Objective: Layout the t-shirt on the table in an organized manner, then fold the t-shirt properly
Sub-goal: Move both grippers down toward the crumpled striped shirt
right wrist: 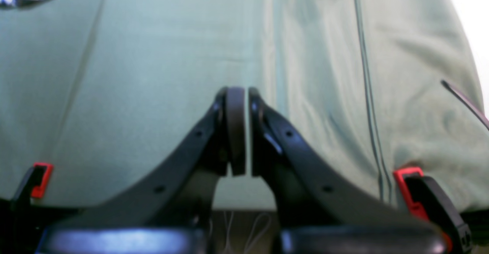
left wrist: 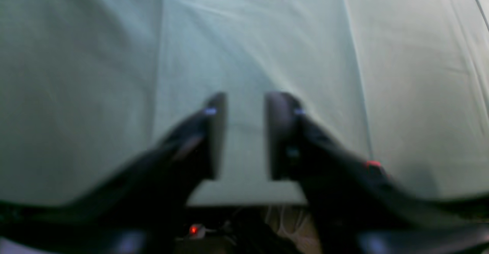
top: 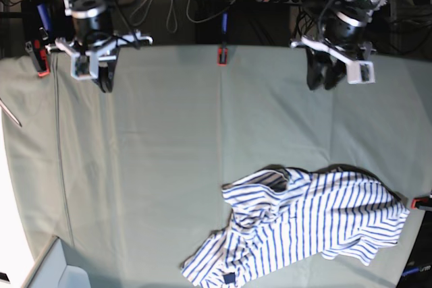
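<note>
- Near the tabletop's point(top: 155, 139) front edge, toward the corner on my left arm's side, I see the t-shirt point(top: 304, 224) lying crumpled, its small dark tag point(top: 230, 278) at the lower hem.
- My left hand point(left wrist: 246, 105) hangs over bare cloth at the far edge, fingers parted with a clear gap and nothing between them.
- My right hand point(right wrist: 246, 93) sits at the opposite far corner, fingers point(right wrist: 235, 128) pressed together, empty.
- Both hands are well apart from the shirt.
</note>
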Controlling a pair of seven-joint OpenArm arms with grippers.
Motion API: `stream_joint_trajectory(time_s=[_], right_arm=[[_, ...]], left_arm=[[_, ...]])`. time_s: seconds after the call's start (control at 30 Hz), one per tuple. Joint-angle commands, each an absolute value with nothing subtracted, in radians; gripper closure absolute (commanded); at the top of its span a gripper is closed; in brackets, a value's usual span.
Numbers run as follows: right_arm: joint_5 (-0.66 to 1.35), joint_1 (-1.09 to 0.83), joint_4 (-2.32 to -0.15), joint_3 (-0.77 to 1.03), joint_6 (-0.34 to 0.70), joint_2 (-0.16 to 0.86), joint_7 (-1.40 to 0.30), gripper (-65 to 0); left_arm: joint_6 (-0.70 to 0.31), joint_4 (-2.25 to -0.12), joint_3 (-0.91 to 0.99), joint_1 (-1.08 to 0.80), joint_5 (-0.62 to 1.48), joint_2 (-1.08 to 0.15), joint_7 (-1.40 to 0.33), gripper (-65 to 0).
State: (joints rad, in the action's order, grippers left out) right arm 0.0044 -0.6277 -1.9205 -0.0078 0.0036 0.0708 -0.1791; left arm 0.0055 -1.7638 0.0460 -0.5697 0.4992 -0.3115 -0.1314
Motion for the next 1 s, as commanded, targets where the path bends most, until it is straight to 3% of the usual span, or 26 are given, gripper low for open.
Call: stream_joint_trajectory(time_s=[0.0, 0.13, 0.47, 0.63, 0.8, 0.97], right_arm=[[0.002, -0.616, -1.954, -0.01, 0.007, 0.074, -0.182, 0.0], [0.002, -0.539, -1.975, -0.051, 0.007, 0.076, -0.341, -2.3], [0.002, -0.3, -1.945, -0.211, 0.007, 0.053, -0.469, -26.5], [0.002, -0.166, -1.828, -0.26, 0.007, 0.05, -0.486, -29.0], [0.002, -0.015, -1.662, -0.323, 0.008, 0.051, -0.484, -29.3], [0.002, 0.124, -1.491, -0.414, 0.008, 0.048, -0.481, -36.5]], left_arm=[[0.001, -1.778, 0.07, -0.558, 0.498, -0.3, -0.104, -26.5], [-0.001, -1.771, 0.101, -0.484, 0.496, -0.262, -0.107, -32.9], [-0.001, -1.756, 0.202, -0.446, 0.498, -0.272, -0.107, -33.0], [0.004, -1.764, 0.329, -0.515, 0.498, -0.268, -0.107, -33.1], [-0.002, -1.807, 0.476, -0.624, 0.498, -0.143, -0.107, -33.2], [-0.004, -1.856, 0.529, -0.71, 0.492, -0.058, -0.107, -33.2]])
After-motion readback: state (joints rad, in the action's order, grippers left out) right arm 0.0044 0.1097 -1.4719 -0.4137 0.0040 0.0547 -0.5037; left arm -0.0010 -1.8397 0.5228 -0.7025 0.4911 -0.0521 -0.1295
